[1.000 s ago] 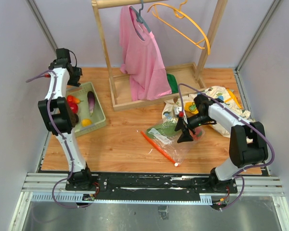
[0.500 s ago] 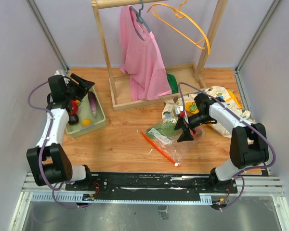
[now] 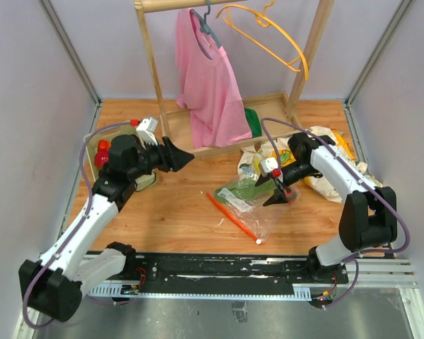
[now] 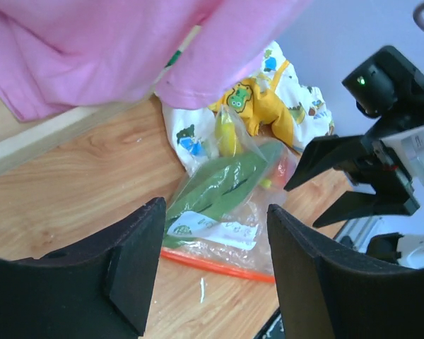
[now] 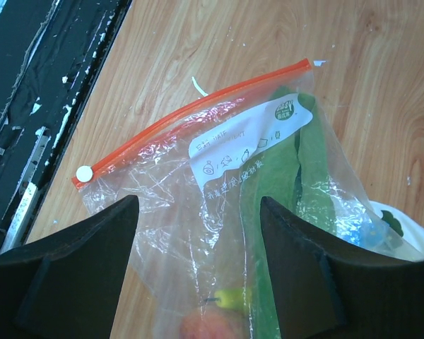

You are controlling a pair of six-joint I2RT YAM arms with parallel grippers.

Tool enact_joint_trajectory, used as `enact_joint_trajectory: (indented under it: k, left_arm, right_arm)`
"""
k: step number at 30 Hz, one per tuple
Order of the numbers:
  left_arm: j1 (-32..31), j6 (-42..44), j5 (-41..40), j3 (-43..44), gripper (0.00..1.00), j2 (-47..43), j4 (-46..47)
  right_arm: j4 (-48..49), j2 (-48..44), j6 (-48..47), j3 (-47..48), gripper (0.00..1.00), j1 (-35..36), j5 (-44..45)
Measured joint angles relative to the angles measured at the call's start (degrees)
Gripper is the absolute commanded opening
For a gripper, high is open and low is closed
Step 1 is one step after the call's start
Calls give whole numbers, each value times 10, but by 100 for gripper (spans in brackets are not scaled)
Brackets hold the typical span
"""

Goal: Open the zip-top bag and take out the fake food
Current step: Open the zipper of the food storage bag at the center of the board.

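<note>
The left hand [image 3: 184, 157] is up over the left middle of the table [image 3: 173, 215], fingers wide, holding nothing. The zip-top bag [image 3: 251, 208] lies flat near the middle, a bit toward the near edge, with its orange strip [image 3: 230, 212] facing the left hand. The fake food [image 5: 297, 162] is inside. The right hand [image 3: 279, 199] hangs just over the bag, wide and empty too. I think each hand should pinch one side by the strip and pull slowly, so the bag does not slide.
</note>
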Motion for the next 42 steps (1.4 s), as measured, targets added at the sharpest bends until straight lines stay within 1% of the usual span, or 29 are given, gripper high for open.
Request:
enact_joint_trajectory:
  k: [2,4,6,9,10,13,15,17,18,20,22,25,27,29,34,38,42]
  left_arm:
    - [-28,18,-20,-22,64,-37,1]
    - [-37,30,-47,-61,65,-88,1]
    - [-38,37,-75,-92,75,-134,0]
    - [-38,47,-122,-134,96,-218,2]
    - [-39,50,-132,-143,99,-239,4]
    - [-39,34,-158,-183,99,-321,28]
    - [-39,18,-160,-209,98,-361,50]
    - [-39,-8,-153,-236,93,-381,74]
    - [-39,-21,-145,-247,87,-383,82]
    - [-39,-50,-129,-269,77,-376,96]
    - [-39,-82,-107,-291,70,-356,108]
    - [-43,-110,-80,-306,65,-309,122]
    - [-64,-117,-76,-309,62,-273,128]
    - [-97,-119,-78,-311,57,-241,133]
    - [-187,-117,-101,-319,52,-175,172]
    - [-257,-116,-129,-326,52,-100,217]
    - [-305,-116,-148,-327,52,-21,258]
  right_arm:
    - [-9,-6,-22,0,71,0,1]
    - [-16,-11,-39,0,71,0,2]
    - [-19,-16,-54,0,71,0,6]
    - [-21,-21,-78,0,71,0,22]
    - [-22,-21,-83,0,71,0,28]
    - [-21,-23,-98,0,72,0,48]
    - [-21,-24,-108,0,72,0,61]
    - [-21,-24,-118,0,72,0,74]
    - [-21,-24,-124,0,72,3,83]
    - [-21,-24,-134,-2,71,7,101]
    - [-20,-25,-143,-8,71,17,120]
    - [-16,-27,-152,-27,71,35,145]
    - [-13,-27,-154,-36,67,42,157]
    - [-7,-27,-153,-40,64,46,174]
    - [9,-27,-138,-40,63,36,211]
    - [4,-27,-142,-35,62,-21,231]
    - [-4,-27,-162,-18,62,-87,254]
